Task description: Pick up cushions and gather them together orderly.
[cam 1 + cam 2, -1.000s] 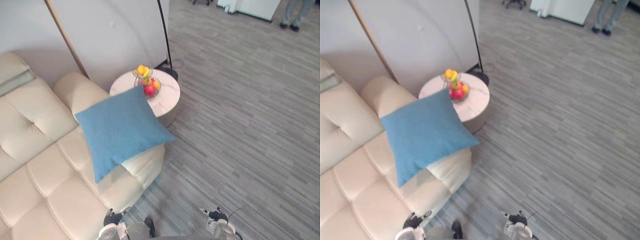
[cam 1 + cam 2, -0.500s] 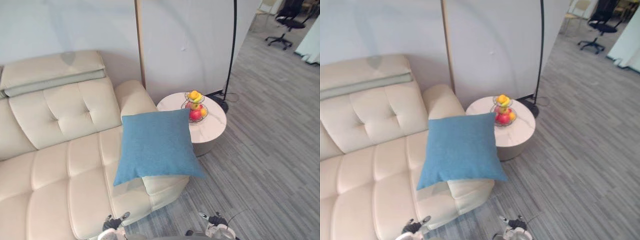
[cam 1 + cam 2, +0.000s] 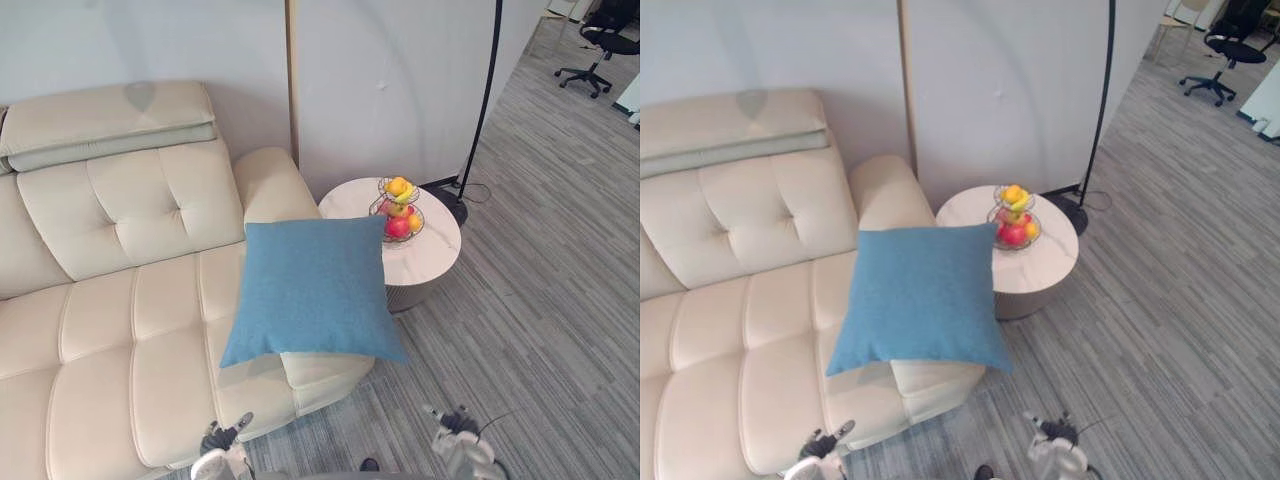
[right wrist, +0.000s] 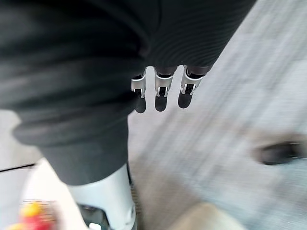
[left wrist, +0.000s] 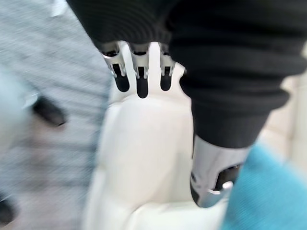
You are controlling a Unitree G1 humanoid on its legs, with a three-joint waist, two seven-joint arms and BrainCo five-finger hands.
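Note:
One blue square cushion [image 3: 312, 290] lies flat on the right end of a cream leather sofa [image 3: 120, 300], its near corner hanging past the seat's front edge. My left hand [image 5: 139, 79] hangs above that sofa end with straight fingers and nothing in it; a corner of the blue cushion [image 5: 271, 191] shows beside its thumb. My right hand [image 4: 163, 93] hangs over the grey floor, fingers straight and empty too. Neither hand touches the cushion.
A round white side table [image 3: 435, 250] with a wire fruit basket [image 3: 398, 208] stands against the sofa's right arm. Behind it a black floor lamp pole [image 3: 482, 110] rises by the wall. An office chair [image 3: 605, 25] stands far right on the grey plank floor [image 3: 540, 330].
The whole picture has swung towards the sofa, so the camera moved. The cushion keeps its place on the sofa end. A person's legs at the far right have left the picture.

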